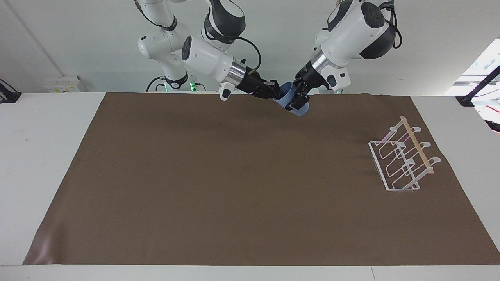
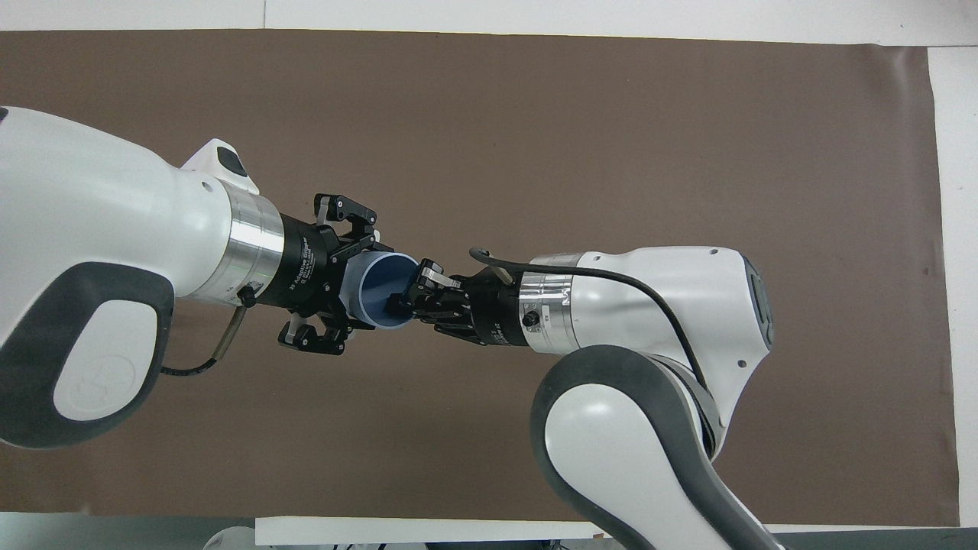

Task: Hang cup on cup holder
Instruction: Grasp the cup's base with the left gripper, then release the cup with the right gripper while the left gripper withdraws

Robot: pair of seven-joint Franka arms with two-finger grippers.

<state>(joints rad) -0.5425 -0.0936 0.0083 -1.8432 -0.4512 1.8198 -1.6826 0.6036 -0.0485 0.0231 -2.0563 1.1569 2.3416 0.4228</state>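
Light-blue cup [image 1: 291,102] held tilted in the air over the brown mat [image 1: 250,183], right gripper [image 2: 403,302] pinching its rim. Left gripper [image 2: 348,284] straddles the cup's base, fingers spread around it; contact unclear. White wire cup holder [image 1: 402,160] stands well apart, at the left arm's end.

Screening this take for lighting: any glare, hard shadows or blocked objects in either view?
Facing view: blown-out window patch at the edge above the white wire cup holder; faint, soft shadows on the brown mat. Overhead view: even light, the small light-blue plastic cup shows, but the left arm hides the holder.
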